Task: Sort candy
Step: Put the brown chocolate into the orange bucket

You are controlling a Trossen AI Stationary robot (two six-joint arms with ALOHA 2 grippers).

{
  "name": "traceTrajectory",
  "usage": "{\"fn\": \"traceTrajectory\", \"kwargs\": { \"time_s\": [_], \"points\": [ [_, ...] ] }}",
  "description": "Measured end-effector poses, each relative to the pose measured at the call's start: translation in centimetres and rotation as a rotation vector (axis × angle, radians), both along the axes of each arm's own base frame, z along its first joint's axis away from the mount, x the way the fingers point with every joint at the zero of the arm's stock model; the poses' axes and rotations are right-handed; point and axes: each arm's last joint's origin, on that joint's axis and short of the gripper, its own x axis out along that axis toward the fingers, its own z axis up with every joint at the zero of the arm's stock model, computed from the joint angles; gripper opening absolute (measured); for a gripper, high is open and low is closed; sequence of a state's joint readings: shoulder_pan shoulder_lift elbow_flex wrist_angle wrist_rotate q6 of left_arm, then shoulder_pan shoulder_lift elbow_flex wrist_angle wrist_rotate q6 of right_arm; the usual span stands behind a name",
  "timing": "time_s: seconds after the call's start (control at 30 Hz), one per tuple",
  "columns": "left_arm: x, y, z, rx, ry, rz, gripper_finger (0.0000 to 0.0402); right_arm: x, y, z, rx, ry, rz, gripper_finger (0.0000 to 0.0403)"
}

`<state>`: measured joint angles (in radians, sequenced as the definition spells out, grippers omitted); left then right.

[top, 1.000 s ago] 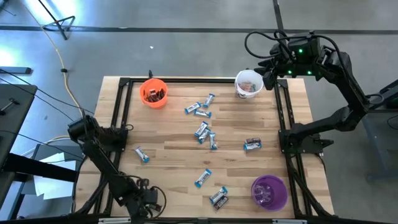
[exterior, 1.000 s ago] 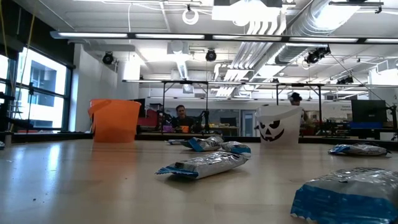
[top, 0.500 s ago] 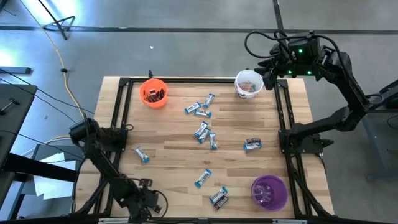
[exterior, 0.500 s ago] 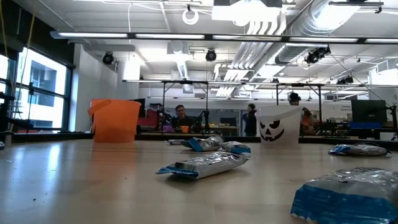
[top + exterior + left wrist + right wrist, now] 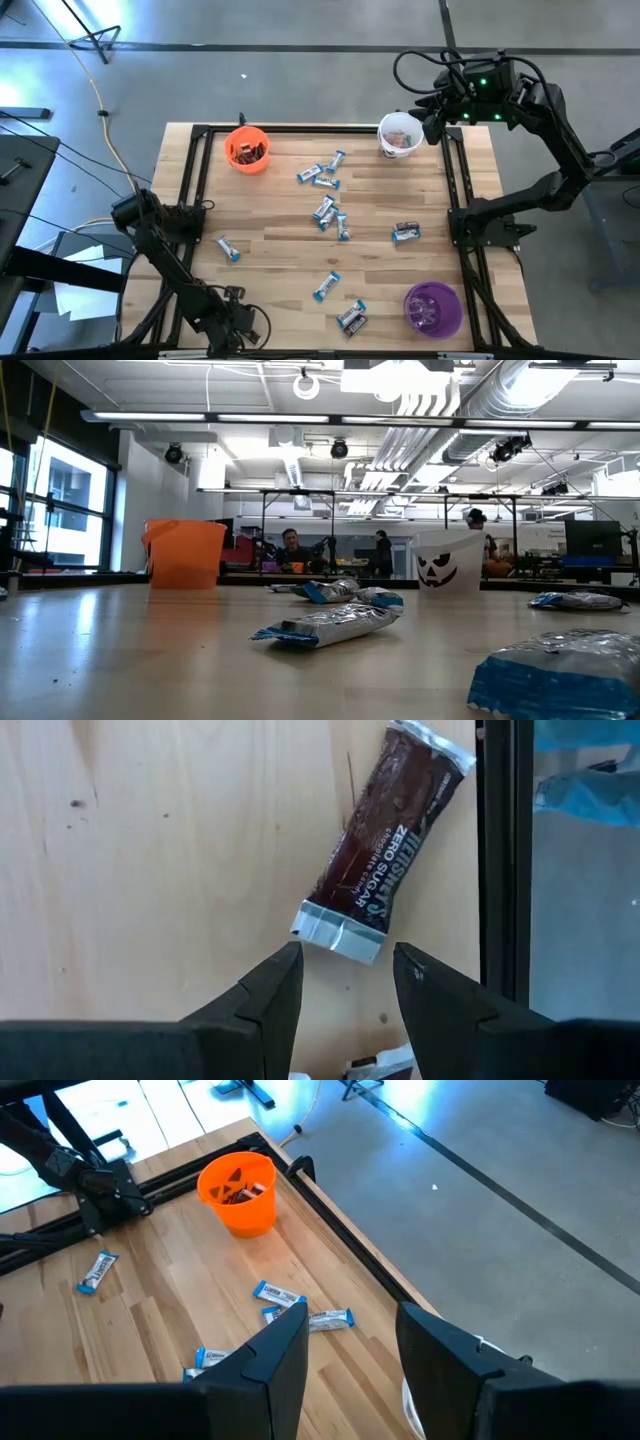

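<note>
A dark brown candy bar (image 5: 385,845) lies flat on the wood beside the black frame rail (image 5: 497,860). My left gripper (image 5: 345,960), at the table's near-left corner (image 5: 238,322), points down, open, with its fingertips just off the bar's crimped silver end. My arm hides this bar in the high view. Several blue-and-white candy pieces (image 5: 323,210) lie scattered over the table's middle, and one dark piece (image 5: 406,232) lies to the right. My right gripper (image 5: 430,118) waits open, high beside the white cup (image 5: 400,135).
The orange cup (image 5: 247,148), holding dark candy, stands at the far left, and the purple cup (image 5: 432,308) at the near right. A black frame (image 5: 458,200) runs round the table. Candy (image 5: 325,624) lies close to the low camera. People stand in the room behind.
My left gripper has rolled a little about the line it points along, staying at the near-left corner. A person in the room behind has walked from behind the white cup toward the left. The candy has not moved.
</note>
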<state>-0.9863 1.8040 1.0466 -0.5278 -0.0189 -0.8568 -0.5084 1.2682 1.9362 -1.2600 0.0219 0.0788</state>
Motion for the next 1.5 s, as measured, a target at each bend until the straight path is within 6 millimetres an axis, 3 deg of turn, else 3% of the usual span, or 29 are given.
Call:
{"fn": "traceTrajectory", "kwargs": {
  "time_s": [0.27,0.7,1.23,1.5],
  "points": [
    [0.5,-0.3,1.8,-0.058,0.022,0.043,0.0146,0.0,0.0,0.0,0.0,0.0,0.0,0.0149],
    [2.7,0.4,2.2,-0.063,-0.084,-0.037,0.0146,0.0,0.0,0.0,0.0,0.0,0.0,0.0149],
    [3.6,-0.4,-1.2,-0.064,-0.053,-0.047,0.0146,0.0,0.0,0.0,0.0,0.001,0.0,0.0149],
    [3.6,-0.3,-1.9,-0.022,-0.052,0.009,0.0139,0.0,0.0,0.0,0.0,0.001,0.0,0.0149]
  ]
}}
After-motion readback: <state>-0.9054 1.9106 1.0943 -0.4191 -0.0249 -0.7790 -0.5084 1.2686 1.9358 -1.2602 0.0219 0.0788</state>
